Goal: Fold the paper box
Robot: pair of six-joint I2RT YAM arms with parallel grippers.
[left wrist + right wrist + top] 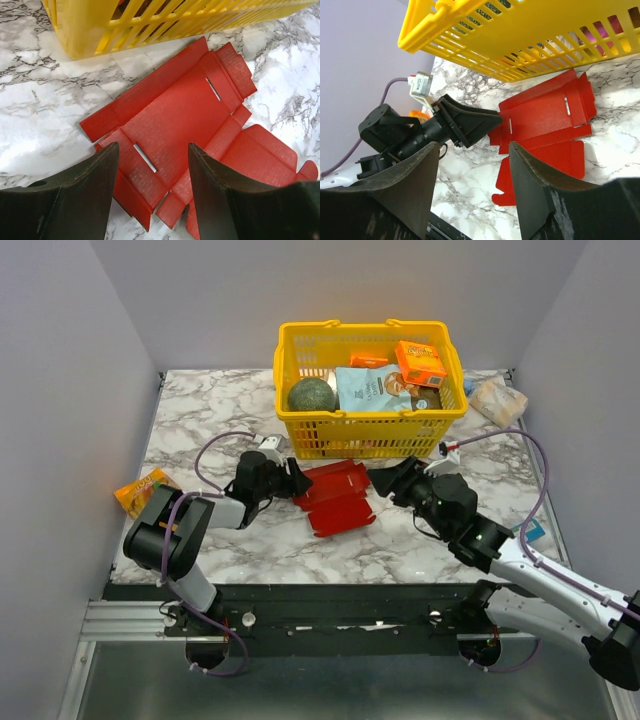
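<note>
Left gripper: jaws well apart, gripping nothing, at the left end of the paper box. Right gripper: likewise open and empty, at its right end. The box lies unfolded, flat on the table, just in front of the yellow basket, its long axis running roughly left to right. Both arms reach inward, the left low, the right higher.

Bright even overhead light, soft short shadows, faint glare on the marble table, sharp focus
</note>
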